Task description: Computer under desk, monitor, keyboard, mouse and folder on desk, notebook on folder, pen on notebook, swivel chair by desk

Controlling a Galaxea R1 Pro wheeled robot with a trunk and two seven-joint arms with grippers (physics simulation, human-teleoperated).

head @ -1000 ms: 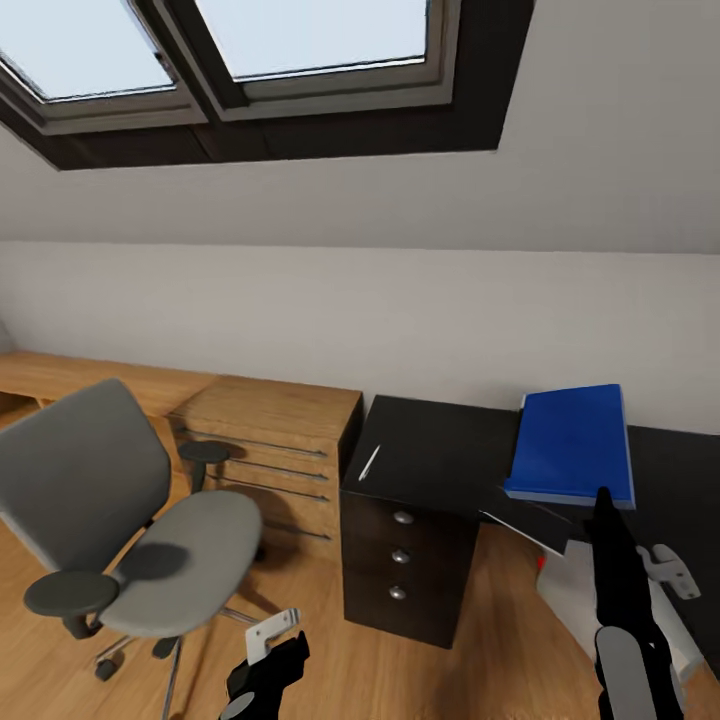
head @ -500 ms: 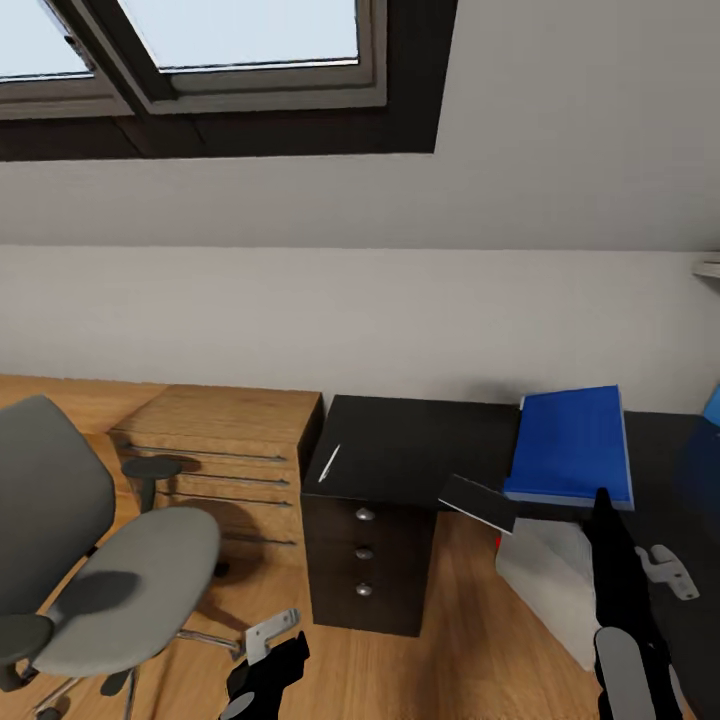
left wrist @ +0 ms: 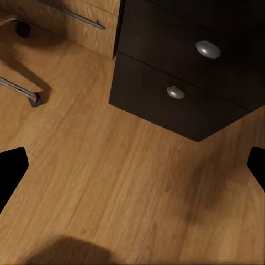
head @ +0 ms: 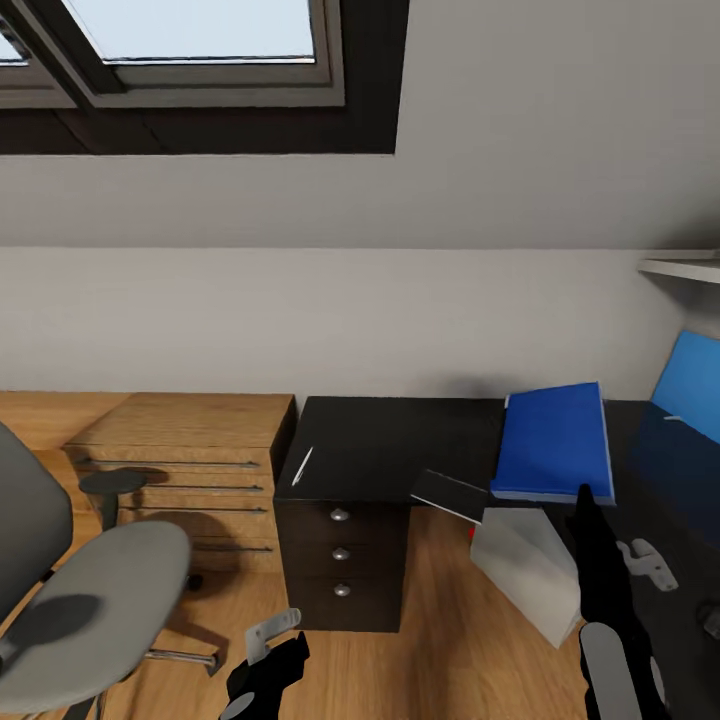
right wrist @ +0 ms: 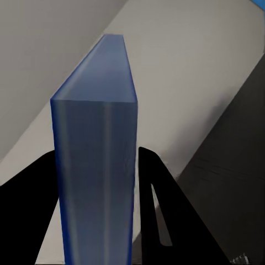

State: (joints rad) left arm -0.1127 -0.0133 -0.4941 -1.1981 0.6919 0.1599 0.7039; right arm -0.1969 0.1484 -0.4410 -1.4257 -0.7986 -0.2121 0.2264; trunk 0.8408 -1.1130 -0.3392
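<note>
A: How many of each thing do you count?

B: One folder (head: 553,440), bright blue, right of centre in the head view, held at its near edge by the right gripper (head: 583,497). One pen (head: 301,466), a thin white stick lying on the black desk (head: 400,440) near its left edge. One swivel chair (head: 70,590) at the lower left, cut off by the frame, with one dark armrest showing. Three drawers with round knobs in the drawer unit (head: 341,555) under the desk.

A: And the jaws?

B: In the right wrist view the right gripper's two dark fingers (right wrist: 160,210) sit tight on either side of the folder (right wrist: 96,165), clamped on it. The left gripper (left wrist: 132,176) has its fingertips far apart at the two sides of its wrist view, wide open over bare wooden floor (left wrist: 110,182), holding nothing. In the head view it sits at the bottom edge, left of centre.

A: What else is around?

B: A light wooden cabinet (head: 185,460) just left of the drawer unit, a skylight (head: 190,40) at the upper left, a white shelf (head: 685,268) at the right edge, and a lighter blue panel (head: 690,395) below it. A white box-like thing (head: 525,560) stands under the desk, below the folder. A dark flat piece (head: 450,495) juts from the desk's front edge; what it is, I cannot tell.

A: Anything in the way?

B: The chair stands well apart from the desk, with open floor between.
</note>
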